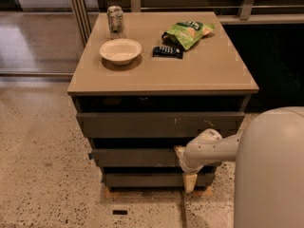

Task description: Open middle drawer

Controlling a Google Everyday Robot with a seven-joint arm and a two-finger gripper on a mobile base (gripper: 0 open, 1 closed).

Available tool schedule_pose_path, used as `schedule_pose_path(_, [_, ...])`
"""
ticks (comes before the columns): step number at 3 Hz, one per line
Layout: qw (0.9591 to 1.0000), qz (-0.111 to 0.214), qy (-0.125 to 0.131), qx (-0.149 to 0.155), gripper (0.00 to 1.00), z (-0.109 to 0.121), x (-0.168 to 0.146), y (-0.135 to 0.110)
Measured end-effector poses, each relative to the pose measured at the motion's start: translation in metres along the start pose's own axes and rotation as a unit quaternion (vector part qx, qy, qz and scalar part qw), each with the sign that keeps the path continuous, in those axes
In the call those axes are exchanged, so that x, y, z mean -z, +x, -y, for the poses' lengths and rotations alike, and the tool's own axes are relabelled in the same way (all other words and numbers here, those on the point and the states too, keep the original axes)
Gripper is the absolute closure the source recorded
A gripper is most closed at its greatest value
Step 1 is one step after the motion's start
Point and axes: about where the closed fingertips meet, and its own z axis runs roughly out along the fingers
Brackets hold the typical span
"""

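The tan-topped cabinet (161,77) has three stacked grey drawer fronts. The top front (142,124) bears pale scratch marks. The middle drawer (135,157) is the plain dark grey front below it, and a dark gap shows above its top edge. The lowest front (142,179) sits under it. My gripper (184,166) is at the right part of the middle drawer's front, on a white arm coming from the right. It is open. One pale fingertip (179,150) is at the drawer's top edge and the other (190,182) hangs in front of the lowest drawer.
On the cabinet top are a white bowl (120,50), a can (115,19), a green chip bag (189,31) and a dark snack bar (167,52). My white body (270,175) fills the lower right. Speckled floor lies to the left and a railing runs behind.
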Motion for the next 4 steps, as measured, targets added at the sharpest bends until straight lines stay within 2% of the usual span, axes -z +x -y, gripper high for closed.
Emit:
schedule_pose_path(1, [0.9999,-0.01,0.014,0.001,0.0,0.014,-0.007,-0.001])
schedule_pose_path(2, [0.9998,-0.016,0.008,0.001,0.0,0.023,-0.018,-0.001])
schedule_pose_path(3, [0.9997,-0.021,-0.012,-0.005,0.0,0.023,-0.031,0.002])
schedule_pose_path(4, [0.9997,-0.021,-0.013,-0.005,0.0,0.024,-0.031,0.002])
